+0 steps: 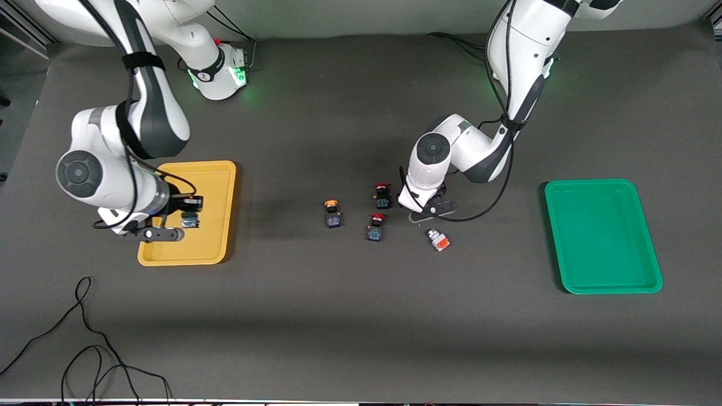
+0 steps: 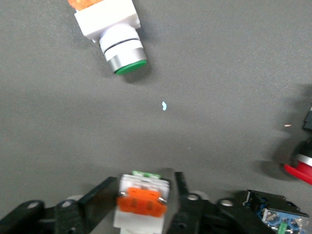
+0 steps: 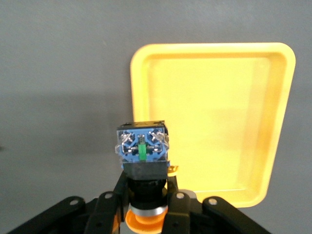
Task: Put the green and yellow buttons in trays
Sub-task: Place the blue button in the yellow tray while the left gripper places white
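My right gripper is shut on a black-bodied button with a yellow-orange cap and holds it over the yellow tray, near the tray's edge in the right wrist view. My left gripper is low over the table and closing on a white-bodied button with an orange back. A second white button lies on the table just nearer the front camera; its face shows green in the left wrist view. Another yellow-capped black button stands mid-table. The green tray is empty.
Two black buttons with red caps stand between the yellow-capped button and my left gripper; one cap shows in the left wrist view. Loose black cables lie near the front edge at the right arm's end.
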Controlling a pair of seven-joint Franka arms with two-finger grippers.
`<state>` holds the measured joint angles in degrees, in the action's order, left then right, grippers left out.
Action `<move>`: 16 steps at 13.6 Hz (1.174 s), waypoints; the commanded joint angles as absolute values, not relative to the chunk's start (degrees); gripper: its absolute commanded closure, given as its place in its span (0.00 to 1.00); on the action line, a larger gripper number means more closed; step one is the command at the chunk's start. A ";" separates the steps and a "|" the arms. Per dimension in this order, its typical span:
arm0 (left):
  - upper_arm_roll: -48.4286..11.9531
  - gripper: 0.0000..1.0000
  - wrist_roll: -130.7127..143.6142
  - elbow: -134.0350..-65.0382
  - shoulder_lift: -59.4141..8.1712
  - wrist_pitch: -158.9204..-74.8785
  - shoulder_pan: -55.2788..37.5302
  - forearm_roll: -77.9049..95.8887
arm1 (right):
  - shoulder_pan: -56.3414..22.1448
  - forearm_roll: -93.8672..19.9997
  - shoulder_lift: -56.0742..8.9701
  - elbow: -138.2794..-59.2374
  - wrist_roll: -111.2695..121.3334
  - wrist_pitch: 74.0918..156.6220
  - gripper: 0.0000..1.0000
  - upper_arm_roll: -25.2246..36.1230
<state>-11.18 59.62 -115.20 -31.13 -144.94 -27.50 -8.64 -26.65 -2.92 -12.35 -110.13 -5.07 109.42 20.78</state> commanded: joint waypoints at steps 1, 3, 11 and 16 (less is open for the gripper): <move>-10.72 0.93 58.89 -116.81 -30.06 -145.64 -28.04 -9.49 | -27.51 -2.72 -10.72 -114.77 0.86 112.31 1.00 24.33; -10.72 1.00 58.80 -116.81 -29.88 -145.55 -27.86 -9.49 | -27.60 -2.90 -9.68 -121.25 5.34 119.32 1.00 26.88; -11.25 1.00 50.82 -113.48 -20.93 -133.19 -21.10 -3.99 | -28.04 -3.86 -14.67 -134.47 7.21 142.01 1.00 27.86; -10.81 1.00 38.36 -101.88 -16.53 -111.04 -15.40 4.66 | -28.30 -5.44 -17.66 -134.65 7.21 144.84 1.00 27.42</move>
<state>-10.71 44.26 -105.70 -16.94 -117.23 -17.77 3.28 -27.66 -3.48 -17.20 -134.72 5.99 143.95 27.17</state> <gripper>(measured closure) 0.546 0.670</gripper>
